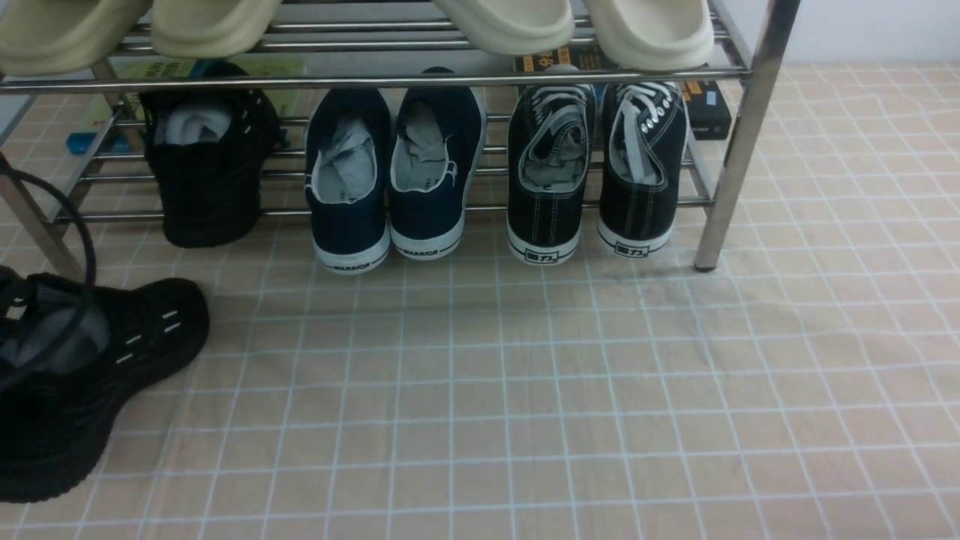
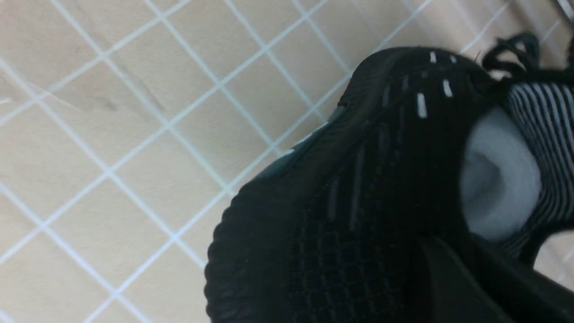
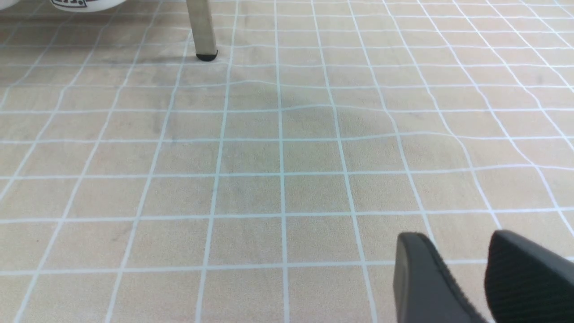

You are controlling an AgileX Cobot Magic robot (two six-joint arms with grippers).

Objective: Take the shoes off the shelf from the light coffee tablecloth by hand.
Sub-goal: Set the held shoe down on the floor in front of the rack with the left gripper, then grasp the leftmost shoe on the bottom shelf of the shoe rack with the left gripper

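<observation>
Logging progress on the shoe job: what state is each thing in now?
First black knit sneaker: off the shelf, held above the tablecloth.
Second black knit sneaker: on the shelf's lower tier.
Navy Warrior pair: shelved, lower tier.
Black canvas pair: shelved, lower tier.
Right gripper: open, empty.
Left gripper: holding the first sneaker.

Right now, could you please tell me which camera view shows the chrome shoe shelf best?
The front view: the shelf spans the frame with both tiers visible. The right wrist view catches only the foot of one leg; the left wrist view shows none of it clearly.
</observation>
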